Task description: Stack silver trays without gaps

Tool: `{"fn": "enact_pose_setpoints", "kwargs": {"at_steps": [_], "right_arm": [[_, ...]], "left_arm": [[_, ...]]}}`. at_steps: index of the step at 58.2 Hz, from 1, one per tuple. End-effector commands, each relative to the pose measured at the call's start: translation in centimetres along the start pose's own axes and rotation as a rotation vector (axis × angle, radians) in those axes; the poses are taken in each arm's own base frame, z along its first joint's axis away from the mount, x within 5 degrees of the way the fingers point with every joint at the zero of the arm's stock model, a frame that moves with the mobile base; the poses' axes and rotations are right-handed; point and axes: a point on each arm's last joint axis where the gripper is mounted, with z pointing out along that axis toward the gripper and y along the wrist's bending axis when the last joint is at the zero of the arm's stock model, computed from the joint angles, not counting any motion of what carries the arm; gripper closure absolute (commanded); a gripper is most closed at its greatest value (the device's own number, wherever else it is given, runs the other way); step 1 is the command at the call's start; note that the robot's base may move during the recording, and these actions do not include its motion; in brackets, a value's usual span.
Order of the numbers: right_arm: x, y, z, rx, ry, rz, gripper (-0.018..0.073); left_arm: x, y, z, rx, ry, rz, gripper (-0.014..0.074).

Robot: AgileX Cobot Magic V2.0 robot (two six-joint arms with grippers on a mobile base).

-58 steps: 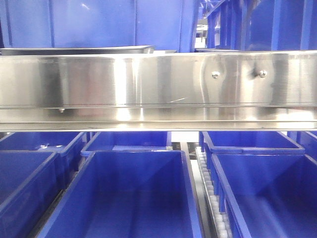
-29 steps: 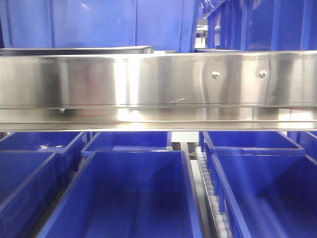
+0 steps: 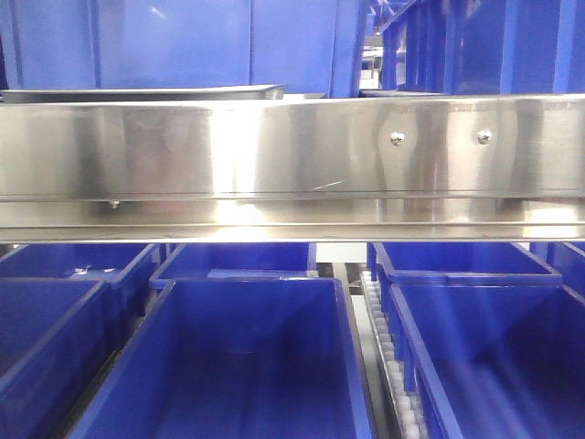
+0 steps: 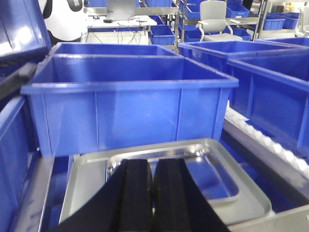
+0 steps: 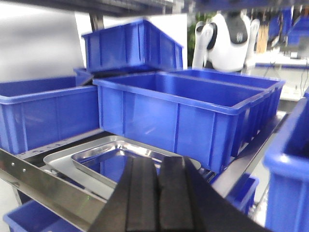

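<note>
Two silver trays lie nested on the shelf. In the left wrist view the smaller tray sits inside the larger tray, slightly askew towards its far right. My left gripper hovers over their near side, shut with nothing in it. The right wrist view shows the same small tray in the big tray, to the left of my right gripper, which is shut and empty. From the front only a slim tray edge shows above the rail.
A broad steel rack rail with two rivets fills the front view, with deep blue bins below it. A large blue bin stands right behind the trays. More bins flank them, and a roller track runs at the right.
</note>
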Motion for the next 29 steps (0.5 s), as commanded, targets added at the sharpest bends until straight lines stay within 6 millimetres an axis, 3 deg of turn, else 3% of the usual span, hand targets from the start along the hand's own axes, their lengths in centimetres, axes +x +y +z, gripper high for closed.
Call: {"fn": "enact_pose_setpoints", "kwargs": {"at_steps": [1,12,29], "right_arm": [[1.0,0.0,-1.6,-0.002,-0.072,-0.007,0.0638],[1.8,0.0,-3.5,-0.008,-0.126,-0.01,0.0638],[1.8,0.0,-3.6,-0.008,-0.128,-0.011,0.0638]], "left_arm": [[0.2,0.1,-0.7,0.011,-0.035,-0.016,0.0606],[0.3,0.3,-1.4,0.008,-0.043,-0.02,0.0606],[0.2,0.3,-1.4,0.009,-0.046,-0.02,0.0606]]}}
